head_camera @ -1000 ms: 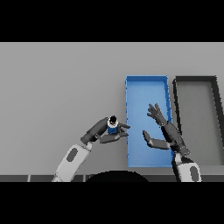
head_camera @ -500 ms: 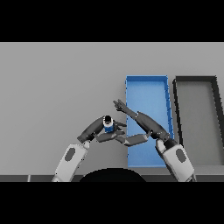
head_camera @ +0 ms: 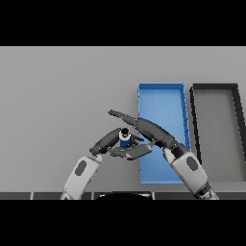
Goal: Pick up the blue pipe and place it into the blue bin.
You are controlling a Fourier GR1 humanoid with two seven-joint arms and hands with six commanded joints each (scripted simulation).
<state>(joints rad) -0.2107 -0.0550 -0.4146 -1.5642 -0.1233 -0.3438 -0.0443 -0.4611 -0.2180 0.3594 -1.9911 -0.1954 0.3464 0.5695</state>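
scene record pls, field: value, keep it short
pipe: blue pipe upright, between both hands, left of the blue bin
left hand: left hand curled round the pipe
right hand: right hand open, fingers stretched past the pipe
blue bin: blue bin nothing visible inside
other bin: dark bin right of blue bin
surface: grey table

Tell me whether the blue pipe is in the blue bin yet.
Not yet. The pipe sits left of the bin, outside its wall, between the left hand and the right hand.
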